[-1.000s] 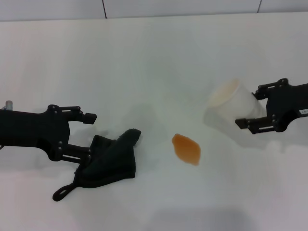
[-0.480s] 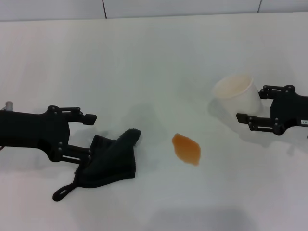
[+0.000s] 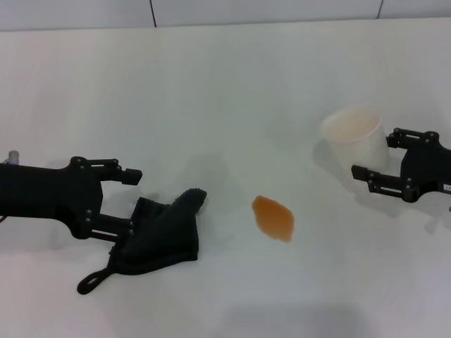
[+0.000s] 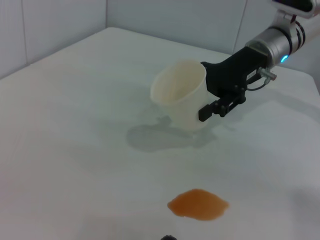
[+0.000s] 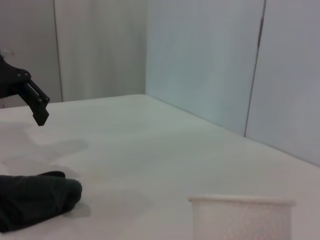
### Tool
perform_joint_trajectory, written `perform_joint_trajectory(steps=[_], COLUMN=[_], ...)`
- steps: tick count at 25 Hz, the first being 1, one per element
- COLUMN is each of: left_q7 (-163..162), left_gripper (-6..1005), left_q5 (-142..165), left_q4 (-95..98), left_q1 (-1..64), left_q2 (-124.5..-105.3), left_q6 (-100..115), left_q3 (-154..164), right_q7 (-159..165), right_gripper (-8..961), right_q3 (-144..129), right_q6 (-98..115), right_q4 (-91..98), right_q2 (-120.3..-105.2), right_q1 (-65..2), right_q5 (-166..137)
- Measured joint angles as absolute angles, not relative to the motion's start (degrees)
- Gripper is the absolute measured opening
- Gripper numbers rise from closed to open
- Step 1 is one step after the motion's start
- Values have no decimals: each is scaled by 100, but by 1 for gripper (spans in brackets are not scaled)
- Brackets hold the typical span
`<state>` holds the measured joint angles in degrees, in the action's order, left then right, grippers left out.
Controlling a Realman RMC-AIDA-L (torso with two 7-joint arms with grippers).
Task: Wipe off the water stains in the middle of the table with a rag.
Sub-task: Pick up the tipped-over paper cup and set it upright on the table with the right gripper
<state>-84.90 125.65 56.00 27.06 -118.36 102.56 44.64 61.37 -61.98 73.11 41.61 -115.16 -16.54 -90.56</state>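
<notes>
A white table (image 3: 225, 91) fills the scene. On it are one black rag (image 3: 161, 236) and one orange-brown stain (image 3: 273, 217), and above it is one white paper cup (image 3: 354, 139). Two black grippers reach in, one from each side.

The stain is a single small irregular oval patch, lying roughly in the middle of the table. It sits between the rag and the cup, apart from both.

The rag lies crumpled on the table on the robot's left, with a thin loop (image 3: 93, 280) trailing from the corner nearest the robot. The left gripper (image 3: 134, 201) is at the rag's outer edge with its jaws spread. The lower finger (image 3: 113, 226) is above the cloth, and the upper finger (image 3: 116, 170) sits clear of it. The cloth is not pinched.

The cup is held tilted above the table on the robot's right. Its inside looks pale and empty, with no liquid visible from the head view. The right gripper (image 3: 373, 156) has its jaws spread on either side of the cup. From the left wrist view the fingers (image 4: 216, 106) are close against the cup's wall and hold it.
</notes>
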Motion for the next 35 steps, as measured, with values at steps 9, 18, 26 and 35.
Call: perform_joint_trajectory(steps=[9,18,26,35], left_q7=[-8490,-8489,-8462,-8456], left_gripper=[887,888,887,888], left_q5=[12574,12576,12558,12566], left_q4=[5553,5536,5530,5518], left_q1=[2707,2707,2707,2699], left_q2=[-11839,-11839,-11839,-11839], left_q6=[10248,10230,10222,10213], left_q3=[4459,4457,4455,4455], right_q7=[5626,5157,5122,5092], right_gripper=[662,666,663,670], right_q3=[-6131,-6004,-6001,-6003], right_q6=[7275,7263,7245,7199], right_q4=[3734,3332,3166,3031], right_q2=[-11521,-11523,-11523,-11523], right_q1=[-1653,-1664,-1680,-1677], right_q5=[-8839,-8525,-8511,-8491])
